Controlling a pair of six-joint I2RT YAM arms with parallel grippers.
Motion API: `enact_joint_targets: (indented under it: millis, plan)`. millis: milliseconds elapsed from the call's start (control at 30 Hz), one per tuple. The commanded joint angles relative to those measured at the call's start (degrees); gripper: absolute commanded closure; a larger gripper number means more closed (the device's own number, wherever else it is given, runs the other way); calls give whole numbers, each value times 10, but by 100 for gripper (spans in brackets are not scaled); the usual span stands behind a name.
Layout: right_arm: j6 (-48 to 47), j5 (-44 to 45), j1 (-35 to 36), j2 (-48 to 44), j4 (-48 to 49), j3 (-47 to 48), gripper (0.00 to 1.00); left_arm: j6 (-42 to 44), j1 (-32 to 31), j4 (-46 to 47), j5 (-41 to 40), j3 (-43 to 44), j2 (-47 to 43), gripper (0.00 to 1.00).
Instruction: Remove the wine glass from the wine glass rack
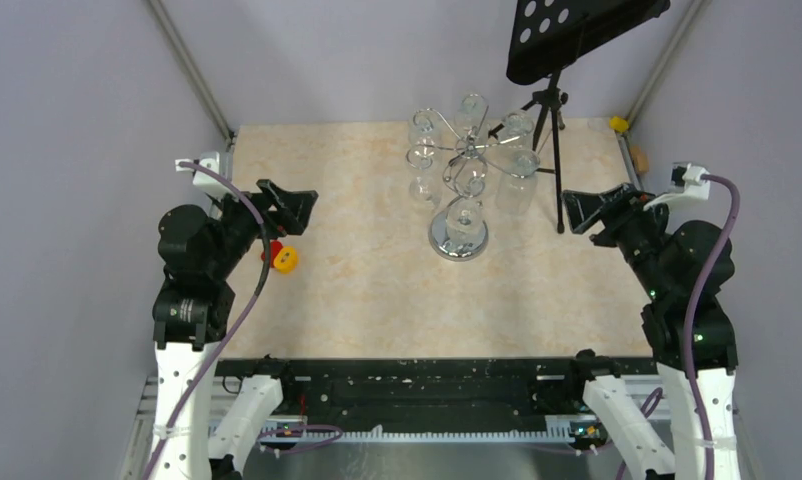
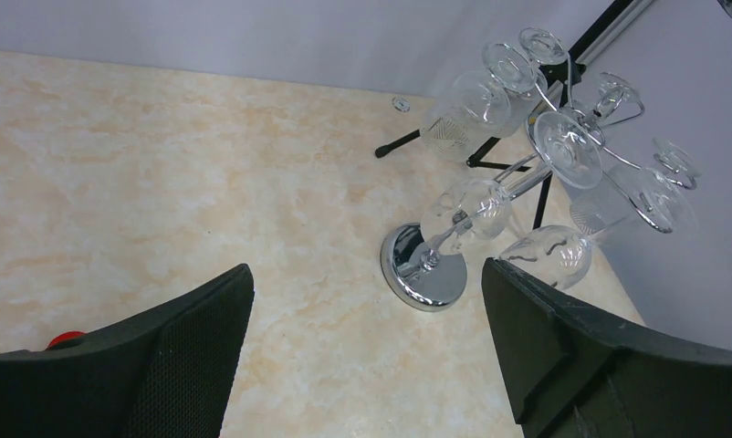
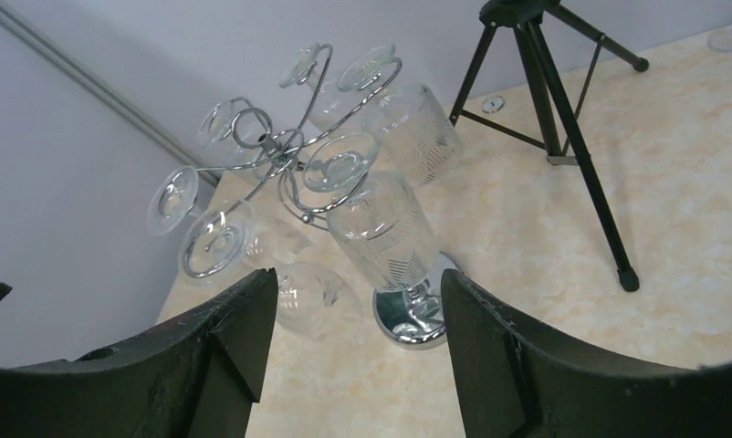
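black and folded low, my left arm and right arm crouch at the surface's side edges, aimed inward. my left hand is spread wide and my right hand well parted, both holding nothing. the wine glass rack stands upright between them at the far middle, each wine glass hanging bowl down.

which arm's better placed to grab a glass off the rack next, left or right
Probably right: the right hand is open and closer to the wine glass rack, with a wine glass hanging on its side. The left hand is open too, but farther off. Mind the music stand leg nearby.
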Motion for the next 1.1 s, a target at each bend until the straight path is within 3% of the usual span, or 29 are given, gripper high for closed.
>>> enact_joint_targets:
  millis: [0, 300, 400, 533, 867, 1067]
  plan:
    - [17, -47, 5, 7, 43, -8, 31, -8, 3, 33, 1, -5, -4, 1]
    - [106, -231, 5, 23, 184, -57, 29, -19, 3, 62, 100, -12, -6, 1]
    - [207, -255, 5, 19, 287, -92, 30, -28, 3, 77, 135, -25, -10, 1]
    - [354, -225, 5, 2, 402, -143, 32, -40, 3, 101, 161, -39, -15, 1]
    - [417, -145, 6, 3, 314, -145, 42, -47, 3, 94, 127, -41, -11, 2]
    - [392, -116, 57, 45, 290, -138, 34, -47, 3, 84, 102, -41, -4, 2]
